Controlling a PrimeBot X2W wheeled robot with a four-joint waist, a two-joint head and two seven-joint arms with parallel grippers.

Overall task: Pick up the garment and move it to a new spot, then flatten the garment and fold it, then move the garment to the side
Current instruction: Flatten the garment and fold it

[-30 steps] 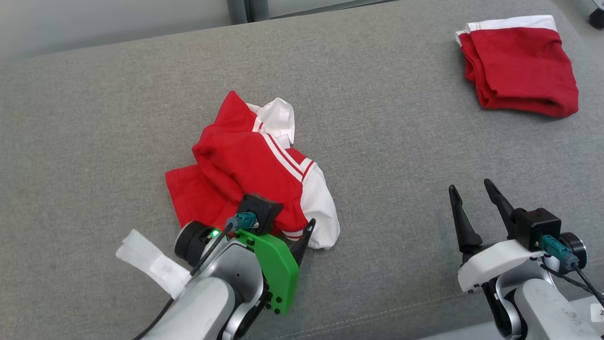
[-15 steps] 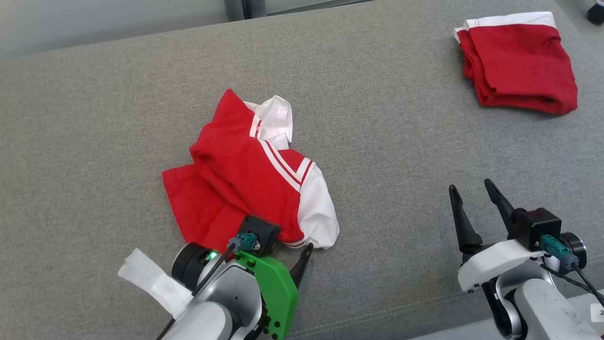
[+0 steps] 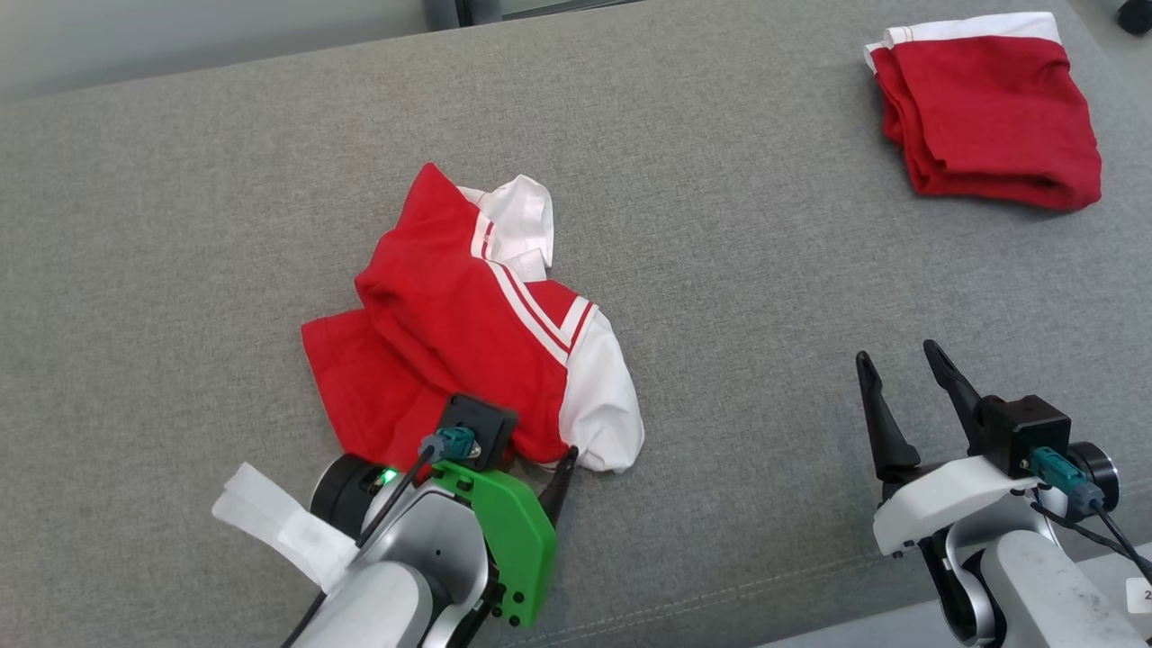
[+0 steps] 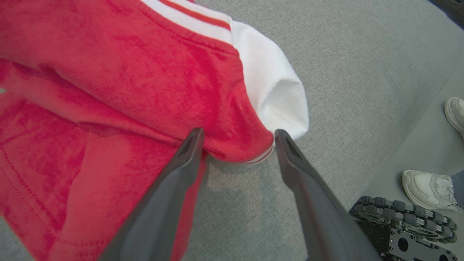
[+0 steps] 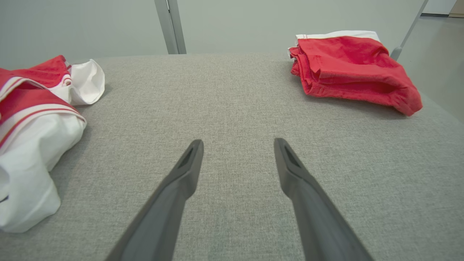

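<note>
A small white tag (image 3: 1140, 596) at the extreme lower right edge of the head view carries a dark mark cut off by the frame, possibly a "2". No lettering or brand can be read on the red-and-white garment (image 3: 450, 333).

left claw (image 4: 238, 135): in head view one finger is hidden behind its wrist camera (image 3: 477, 427); can't tell if it touches the cloth.
garment (image 3: 468, 333): 6 o'clock hem is hidden behind that camera; cropped at 12 and 9 o'clock in left wrist view.
white strip (image 3: 270, 522): 8 o'clock, one end tucked behind left arm (image 3: 405, 576); material unclear.
shoes (image 4: 427, 188): 4 o'clock in left wrist view, cropped by frame edge.
dark object (image 3: 1136, 11): 1 o'clock corner, cropped, unidentifiable.
label (image 3: 1141, 594): 4 o'clock edge, cropped, unreadable.
</note>
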